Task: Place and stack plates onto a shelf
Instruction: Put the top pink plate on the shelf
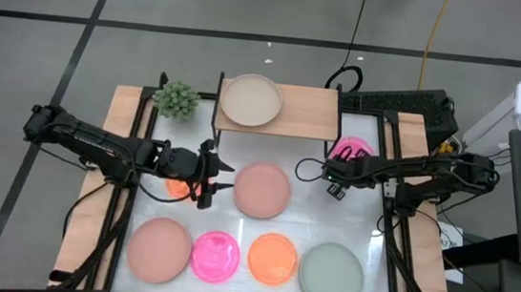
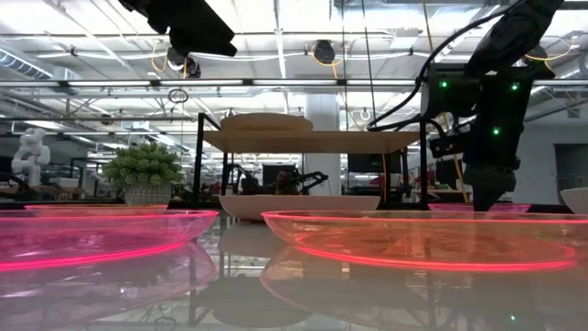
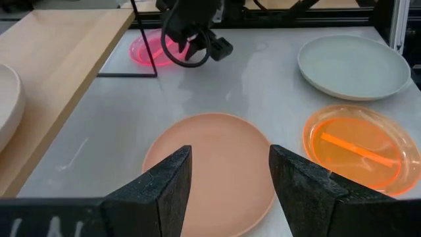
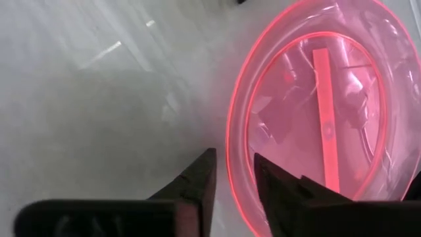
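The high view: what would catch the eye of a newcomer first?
First, the row of four round plates along the table's near edge, above all the glowing translucent magenta plate and translucent orange plate. Next, the small light-wood shelf at the far edge, with one matte beige plate on it. Beside the shelf, the right gripper closes around the rim of another translucent pink plate.

Count, high view.

Plates: 8 visible.
- Matte, larger: 4. Beige [image 1: 250, 100] ×1, dusty pink ×2 [image 1: 262, 189] [image 1: 159, 248], grey-green [image 1: 331, 275] ×1.
- Translucent, smaller: 4. Magenta ×2 [image 1: 215, 256] [image 1: 348, 149], orange ×2 [image 1: 273, 258] [image 1: 177, 187]; second orange one mostly hidden under an arm.

Shelf [image 1: 307, 109]: 1, carrying 1 plate.
Plates on surface [image 1: 350, 212]: 7.
Potted plant [image 1: 177, 100]: 1.
Arms: 2, each with 2 fingers.
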Tool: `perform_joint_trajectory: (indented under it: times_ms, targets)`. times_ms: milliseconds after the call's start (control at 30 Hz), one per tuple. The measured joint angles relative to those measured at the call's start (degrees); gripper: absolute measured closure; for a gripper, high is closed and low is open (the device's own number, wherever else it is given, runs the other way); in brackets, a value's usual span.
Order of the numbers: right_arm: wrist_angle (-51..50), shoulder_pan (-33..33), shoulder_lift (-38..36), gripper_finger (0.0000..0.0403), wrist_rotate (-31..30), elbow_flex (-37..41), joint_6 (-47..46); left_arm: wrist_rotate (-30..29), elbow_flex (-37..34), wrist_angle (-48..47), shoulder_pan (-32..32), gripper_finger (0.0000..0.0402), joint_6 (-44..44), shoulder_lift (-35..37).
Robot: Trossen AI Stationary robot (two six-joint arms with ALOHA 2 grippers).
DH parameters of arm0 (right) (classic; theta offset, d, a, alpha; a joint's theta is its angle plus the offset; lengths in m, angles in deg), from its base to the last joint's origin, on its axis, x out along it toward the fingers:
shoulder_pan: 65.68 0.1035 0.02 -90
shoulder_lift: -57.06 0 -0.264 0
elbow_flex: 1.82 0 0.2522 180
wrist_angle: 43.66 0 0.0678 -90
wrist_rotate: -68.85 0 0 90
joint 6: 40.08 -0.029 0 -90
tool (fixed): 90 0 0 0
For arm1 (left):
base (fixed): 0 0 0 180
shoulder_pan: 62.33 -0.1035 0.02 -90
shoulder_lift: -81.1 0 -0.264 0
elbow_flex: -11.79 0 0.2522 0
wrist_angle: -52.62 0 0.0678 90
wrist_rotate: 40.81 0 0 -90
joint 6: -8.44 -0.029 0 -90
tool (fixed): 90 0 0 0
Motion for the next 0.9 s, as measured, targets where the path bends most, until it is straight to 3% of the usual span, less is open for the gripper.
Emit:
perform_joint_trajectory:
  times_ms: [267, 900]
  targets:
    - [1.44, -0.02, 0.04, 0.0396, 0.09, 0.04, 1.6, 0.0, 0.0, 0.01, 0.0, 0.0192, 0.01, 0.0]
    - [-2.32, 1.79, -1.5, 0.0403, 1.92, -2.5, -3.7, 0.01, 0.0, -0.15, 0.0, 0.0192, -1.25, 0.0]
